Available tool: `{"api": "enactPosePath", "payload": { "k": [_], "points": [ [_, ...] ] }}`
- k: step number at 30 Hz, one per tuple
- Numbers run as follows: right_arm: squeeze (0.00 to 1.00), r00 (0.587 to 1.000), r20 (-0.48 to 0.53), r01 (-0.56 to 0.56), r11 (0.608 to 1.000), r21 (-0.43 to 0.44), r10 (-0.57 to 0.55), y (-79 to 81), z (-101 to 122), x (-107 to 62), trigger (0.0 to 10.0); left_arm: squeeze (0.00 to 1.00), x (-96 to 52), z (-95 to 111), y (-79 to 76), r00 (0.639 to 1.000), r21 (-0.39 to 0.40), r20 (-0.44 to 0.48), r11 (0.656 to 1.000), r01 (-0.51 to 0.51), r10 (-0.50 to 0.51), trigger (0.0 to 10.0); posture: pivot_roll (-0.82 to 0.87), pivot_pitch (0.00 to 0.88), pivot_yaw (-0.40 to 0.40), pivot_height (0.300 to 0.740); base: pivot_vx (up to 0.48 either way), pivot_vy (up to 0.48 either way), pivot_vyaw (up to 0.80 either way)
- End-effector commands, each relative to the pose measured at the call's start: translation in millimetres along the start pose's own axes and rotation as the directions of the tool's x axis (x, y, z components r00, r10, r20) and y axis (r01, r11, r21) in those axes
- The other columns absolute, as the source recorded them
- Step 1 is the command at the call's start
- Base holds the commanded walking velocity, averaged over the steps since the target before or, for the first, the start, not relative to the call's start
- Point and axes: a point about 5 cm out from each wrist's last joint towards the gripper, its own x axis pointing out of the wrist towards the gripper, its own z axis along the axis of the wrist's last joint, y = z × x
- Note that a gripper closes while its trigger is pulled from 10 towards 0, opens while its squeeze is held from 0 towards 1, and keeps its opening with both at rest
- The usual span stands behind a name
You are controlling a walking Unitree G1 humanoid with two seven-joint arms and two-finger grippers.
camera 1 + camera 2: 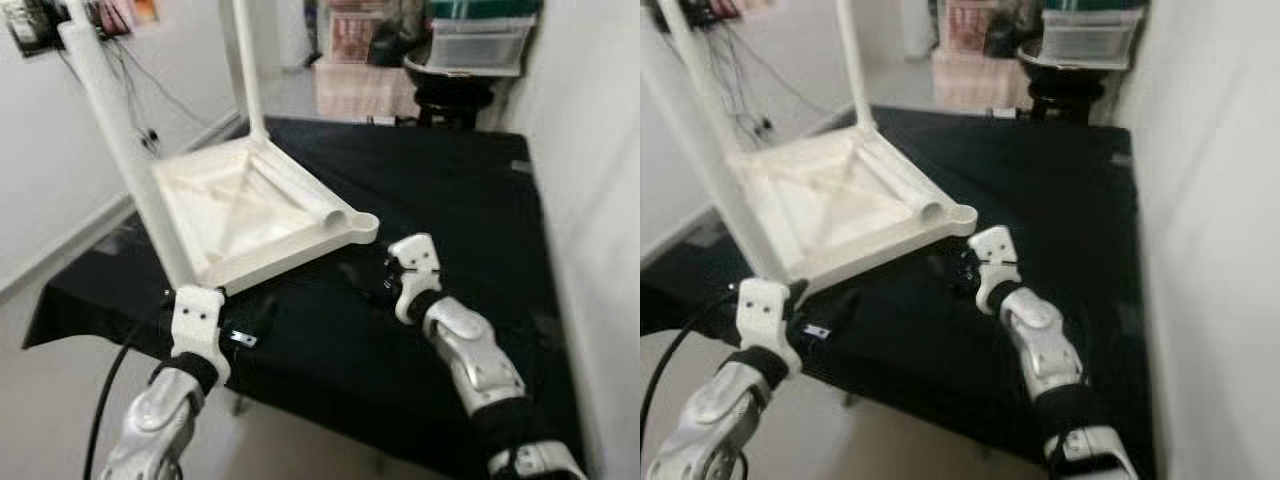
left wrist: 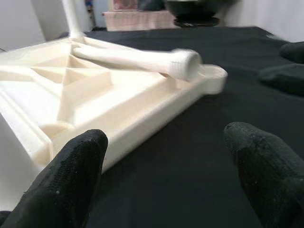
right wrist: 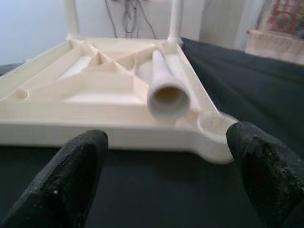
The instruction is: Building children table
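**Two grippers spread wide before an upturned tabletop**

Two grippers faced the white children's tabletop point(image 1: 240, 215), which lay upside down on a black cloth-covered table point(image 1: 460, 200), its ribbed underside facing up. Three white legs stood already fitted in its corners: one at the near left corner point(image 1: 120, 140), leaning up and to the left, and one at each far corner point(image 1: 248, 70), rising out of the picture. A fourth, loose leg point(image 3: 164, 83) lay along the tabletop's right-hand edge, its open hollow end pointing towards the right gripper, just beside the empty round socket point(image 3: 214, 126) at the near right corner.

The left gripper point(image 2: 171, 175) hovered low over the cloth near the tabletop's front edge. Its two black fingers point(image 2: 71, 180) stood wide apart, held nothing, and touched nothing that could be made out.

The right gripper point(image 3: 168, 178) sat just in front of the near right corner, aimed at the loose leg's open end. Its fingers point(image 3: 263, 168) were likewise spread wide, with bare cloth between them and no contact with the tabletop or leg.

At the far end of the table stood a dark round stool point(image 1: 450, 85) and stacked storage boxes point(image 1: 480, 35); cables point(image 1: 135, 95) hung on the left wall.
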Motion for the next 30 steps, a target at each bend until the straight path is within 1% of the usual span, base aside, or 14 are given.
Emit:
{"api": "enactPosePath", "payload": {
  "k": [1, 7, 9, 10, 11, 14, 16, 17, 19, 20, 23, 24, 27, 30],
  "points": [
    [0.00, 0.997, 0.004, -0.074, 0.997, -0.013, 0.074, 10.1, 2, 4.3, 10.0, 0.00, -1.8, -3, 5.3, 1.000, 0.009, -0.019, 1.000, -0.018, 0.018, 10.0, -0.01, 0.044, -0.012, 0.740, 0.334, 0.000, 0.00],
    [0.00, 0.976, -0.021, -0.216, 0.970, -0.116, 0.215, 11.0, 10, 5.4, 10.0, 0.00, -1.2, -4, 5.2, 1.000, 0.007, -0.026, 1.000, -0.018, 0.018, 10.0, -0.01, 0.041, -0.009, 0.740, 0.207, 0.000, 0.00],
    [0.00, 0.944, -0.078, -0.330, 0.917, -0.225, 0.320, 12.9, 13, 4.9, 10.0, 0.00, -0.6, -4, 4.5, 0.999, 0.006, -0.029, 1.000, -0.015, 0.015, 10.0, -0.01, 0.039, -0.012, 0.740, 0.000, 0.000, 0.00],
    [0.00, 0.908, -0.130, -0.419, 0.866, -0.273, 0.398, 14.4, 15, 2.4, 10.0, 0.00, -0.2, -4, 4.0, 0.999, 0.004, -0.032, 1.000, -0.014, 0.014, 10.0, -0.01, 0.037, -0.013, 0.740, 0.000, 0.000, 0.00],
    [0.00, 0.908, -0.130, -0.419, 0.866, -0.273, 0.398, 14.4, 15, 2.4, 10.0, 0.00, -0.2, -4, 4.0, 0.999, 0.004, -0.032, 1.000, -0.014, 0.014, 10.0, -0.01, 0.037, -0.013, 0.740, 0.000, 0.000, 0.00],
    [0.00, 0.813, -0.261, -0.582, 0.722, -0.374, 0.521, 12.7, 22, -4.0, 10.0, 0.00, 0.3, -6, 2.2, 0.999, -0.009, -0.044, 1.000, -0.001, 0.001, 10.0, 0.00, 0.034, -0.019, 0.740, 0.000, 0.000, 0.00],
    [0.00, 0.813, -0.261, -0.582, 0.722, -0.374, 0.521, 12.7, 22, -4.0, 10.0, 0.00, 0.3, -6, 2.2, 0.999, -0.009, -0.044, 1.000, -0.001, 0.001, 10.0, 0.00, 0.034, -0.019, 0.740, 0.000, 0.000, 0.00],
    [0.00, 0.770, -0.342, -0.638, 0.637, -0.434, 0.538, 7.6, 31, -4.2, 10.0, 0.00, 0.3, -6, -1.0, 0.998, -0.024, -0.054, 0.999, 0.024, -0.025, 10.0, 0.00, 0.031, -0.023, 0.740, 0.000, 0.000, 0.00],
    [0.00, 0.744, -0.404, -0.668, 0.570, -0.478, 0.532, 5.8, 38, -2.6, 10.0, 0.00, 0.2, -6, -4.7, 0.997, -0.030, -0.058, 0.998, 0.049, -0.050, 10.0, 0.00, 0.032, -0.025, 0.740, 0.000, 0.000, 0.00],
    [0.00, 0.744, -0.404, -0.668, 0.570, -0.478, 0.532, 5.8, 38, -2.6, 10.0, 0.00, 0.2, -6, -4.7, 0.997, -0.030, -0.058, 0.998, 0.049, -0.050, 10.0, 0.00, 0.032, -0.025, 0.740, 0.000, 0.000, 0.00],
    [0.00, 0.698, -0.457, -0.713, 0.481, -0.510, 0.551, 14.6, 44, 1.5, 10.0, 0.00, 0.2, -6, -7.0, 0.996, -0.034, -0.061, 0.998, 0.061, -0.063, 10.0, 0.00, 0.036, -0.029, 0.740, 0.000, 0.000, 0.00],
    [0.00, 0.698, -0.457, -0.713, 0.481, -0.510, 0.551, 14.6, 44, 1.5, 10.0, 0.00, 0.2, -6, -7.0, 0.996, -0.034, -0.061, 0.998, 0.061, -0.063, 10.0, 0.00, 0.036, -0.029, 0.740, 0.000, 0.000, 0.00],
    [0.00, 0.645, -0.492, -0.757, 0.407, -0.511, 0.584, 33.2, 45, 11.0, 10.0, 0.00, 0.2, -6, -7.7, 0.996, -0.040, -0.064, 0.997, 0.060, -0.062, 10.0, 0.00, 0.042, -0.033, 0.740, 0.000, 0.000, 0.00],
    [0.00, 0.638, -0.520, -0.765, 0.395, -0.508, 0.568, 43.9, 41, 22.2, 10.0, 0.00, -0.2, -6, -8.3, 0.995, -0.040, -0.072, 0.997, 0.061, -0.064, 10.0, 0.00, 0.045, -0.034, 0.740, 0.000, 0.000, 0.00]
  ]
}}
